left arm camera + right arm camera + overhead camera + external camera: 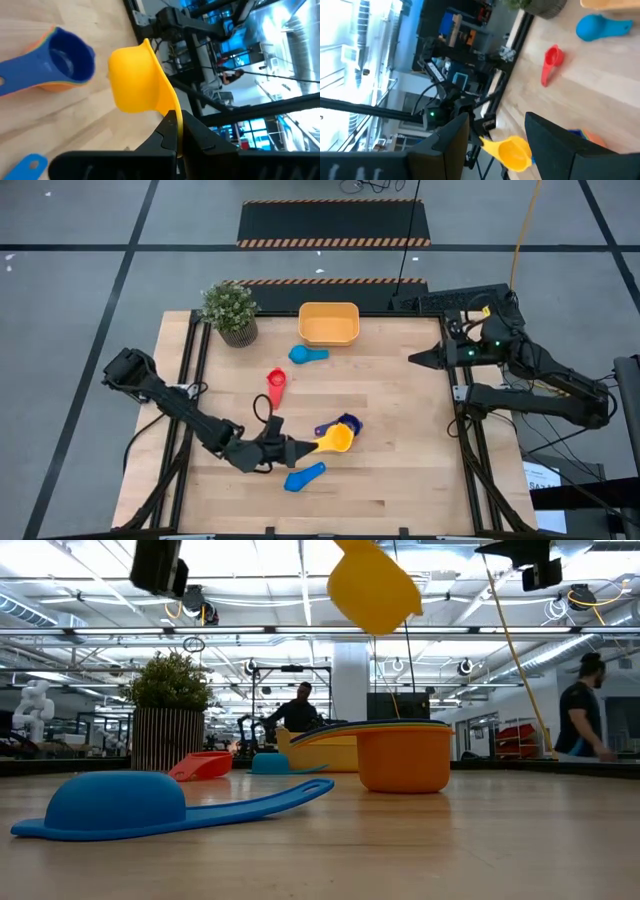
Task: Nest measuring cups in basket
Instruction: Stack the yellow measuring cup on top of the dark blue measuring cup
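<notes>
Your left pincer (300,448) is clamped fully shut on the flat handle of the yellow cup (337,441), holding it lifted off the counter (400,460) with the bowl tipped onto its side. Just beyond the yellow cup's bowl sits the stack (345,425): the dark blue cup (70,55) nested on top, with orange and other rims showing under it. The risk, as I judge it, is that thin edge-on grip: the handle could twist between the fingers (200,135) as you turn the bowl upright, and a crooked drop would knock the stack or leave the cup jammed on the blue rim. Note too that dark blue already sits on top; if yellow is larger, it won't seat inside. A light blue cup (303,476) lies upside down just beside the pincer, the red cup (276,383) farther ahead, another light blue cup (306,354) near the basket (328,324). The basket looks empty. Your right pincer (420,357) waits off to the side, partly open, holding nothing.
</notes>
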Available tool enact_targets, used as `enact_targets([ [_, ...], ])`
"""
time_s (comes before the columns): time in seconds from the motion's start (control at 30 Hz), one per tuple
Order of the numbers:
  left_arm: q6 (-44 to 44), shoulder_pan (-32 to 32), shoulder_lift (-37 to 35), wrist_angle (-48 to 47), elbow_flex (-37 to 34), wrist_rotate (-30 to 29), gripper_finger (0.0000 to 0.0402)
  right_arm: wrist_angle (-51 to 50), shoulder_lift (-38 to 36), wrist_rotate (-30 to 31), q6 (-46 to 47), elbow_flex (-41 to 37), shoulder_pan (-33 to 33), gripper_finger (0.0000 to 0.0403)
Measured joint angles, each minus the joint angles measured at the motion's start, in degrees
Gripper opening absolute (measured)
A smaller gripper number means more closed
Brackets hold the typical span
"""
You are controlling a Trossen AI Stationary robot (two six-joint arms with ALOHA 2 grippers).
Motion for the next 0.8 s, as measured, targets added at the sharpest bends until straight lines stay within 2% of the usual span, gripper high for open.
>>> enact_targets([
  [0.4, -1.3, 2.0, 0.0, 0.2, -3.2, -2.5, 0.0005, -1.2, 0.3, 5.9, -0.2, 0.0, 5.3, 0.0187],
  [0.67, -0.5, 5.1, 0.0, 0.1, -3.2, -1.3, 0.0004, -5.1, 0.6, 5.6, -0.3, 0.0, 5.3, 0.0187],
  [0.8, 0.5, 7.3, 2.2, 2.2, -3.2, 2.6, 0.0005, -5.2, 0.6, 5.5, -0.2, 0.0, 5.3, 0.0187],
])
